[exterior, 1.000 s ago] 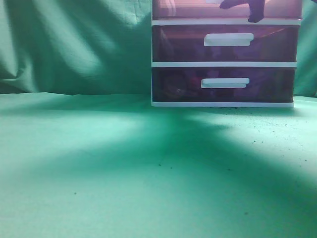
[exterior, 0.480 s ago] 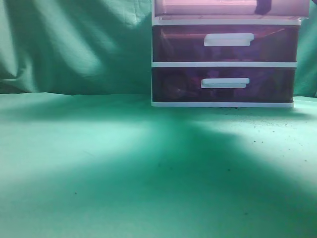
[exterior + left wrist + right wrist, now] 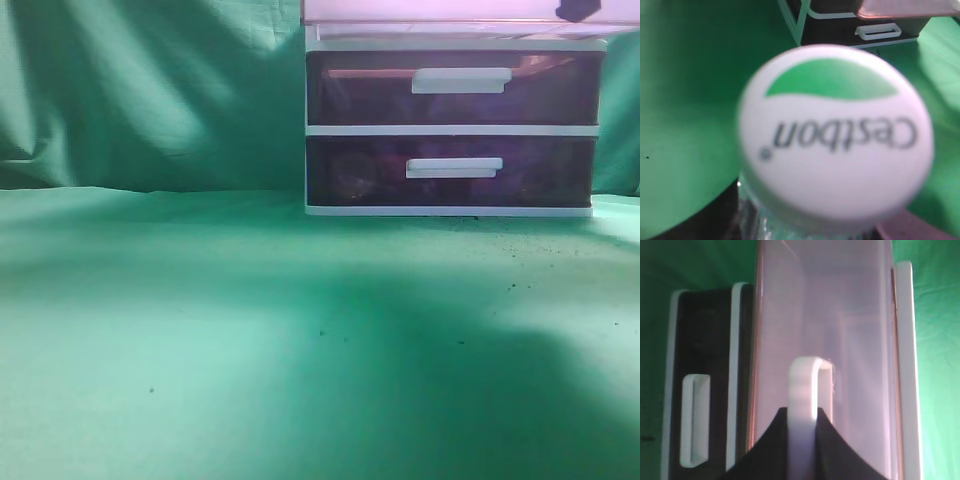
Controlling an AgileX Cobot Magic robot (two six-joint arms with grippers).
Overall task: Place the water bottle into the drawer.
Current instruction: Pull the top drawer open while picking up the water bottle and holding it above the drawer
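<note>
The water bottle's white cap, printed "Cestbon" with a green patch, fills the left wrist view, with clear plastic below it. My left gripper is shut on the bottle; only dark finger parts show at the bottom corners. The bottle is not in the exterior view. The drawer unit stands at the back right. Its pink top drawer is pulled out. My right gripper is shut on that drawer's white handle. It shows as a dark tip at the top of the exterior view.
Two dark lower drawers with white handles are closed. Green cloth covers the table and hangs behind. The drawer unit also shows in the left wrist view, ahead of the bottle.
The top drawer has slid out toward the camera. My right gripper has moved right and up along the frame's top edge with it.
</note>
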